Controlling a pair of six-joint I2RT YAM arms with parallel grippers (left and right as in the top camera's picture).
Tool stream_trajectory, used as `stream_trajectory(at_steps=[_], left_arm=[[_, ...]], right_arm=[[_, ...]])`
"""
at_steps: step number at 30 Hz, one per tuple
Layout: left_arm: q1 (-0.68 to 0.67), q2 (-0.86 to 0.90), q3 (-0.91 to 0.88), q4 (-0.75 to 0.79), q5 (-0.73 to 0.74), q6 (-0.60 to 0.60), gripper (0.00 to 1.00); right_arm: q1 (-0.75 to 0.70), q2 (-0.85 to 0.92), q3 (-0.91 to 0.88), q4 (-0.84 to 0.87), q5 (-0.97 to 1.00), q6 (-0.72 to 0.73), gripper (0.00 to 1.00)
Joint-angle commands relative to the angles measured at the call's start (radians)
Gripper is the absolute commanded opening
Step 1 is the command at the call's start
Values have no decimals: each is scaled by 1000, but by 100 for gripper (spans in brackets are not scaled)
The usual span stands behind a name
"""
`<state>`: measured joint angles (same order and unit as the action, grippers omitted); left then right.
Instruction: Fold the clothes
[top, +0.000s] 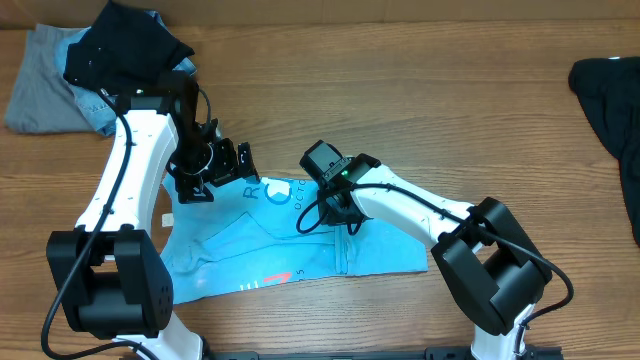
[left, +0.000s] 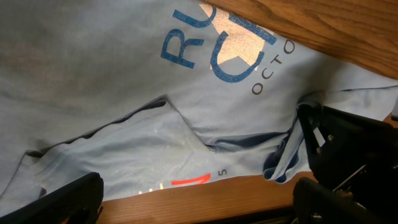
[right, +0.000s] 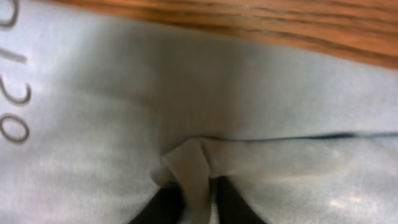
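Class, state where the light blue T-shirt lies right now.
Overhead view: the light blue T-shirt lies front-centre on the table, a fold pinched in the right hand.

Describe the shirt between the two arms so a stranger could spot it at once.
On the wooden table, look near the front edge, between the arm bases. The light blue T-shirt lies spread there, the right gripper pinching a fold of it. It alone shows dark blue lettering; the pile in the far left corner is bunched, the garment at the right edge black.
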<state>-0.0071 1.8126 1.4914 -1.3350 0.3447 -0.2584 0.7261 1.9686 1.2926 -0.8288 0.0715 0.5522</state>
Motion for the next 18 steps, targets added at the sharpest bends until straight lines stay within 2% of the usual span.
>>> stream_trajectory(at_steps=[1, 2, 8, 18], left_arm=[[-9, -8, -4, 0, -5, 20, 100], [-9, -8, -4, 0, -5, 20, 100], [-8, -8, -4, 1, -11, 19, 100], [-8, -8, -4, 1, -15, 19, 100]], right_arm=[[-1, 9, 4, 12, 18, 23, 8], [-1, 9, 4, 16, 17, 25, 4], [-2, 8, 33, 5, 18, 46, 4], [-3, 6, 188, -105, 16, 74, 4]])
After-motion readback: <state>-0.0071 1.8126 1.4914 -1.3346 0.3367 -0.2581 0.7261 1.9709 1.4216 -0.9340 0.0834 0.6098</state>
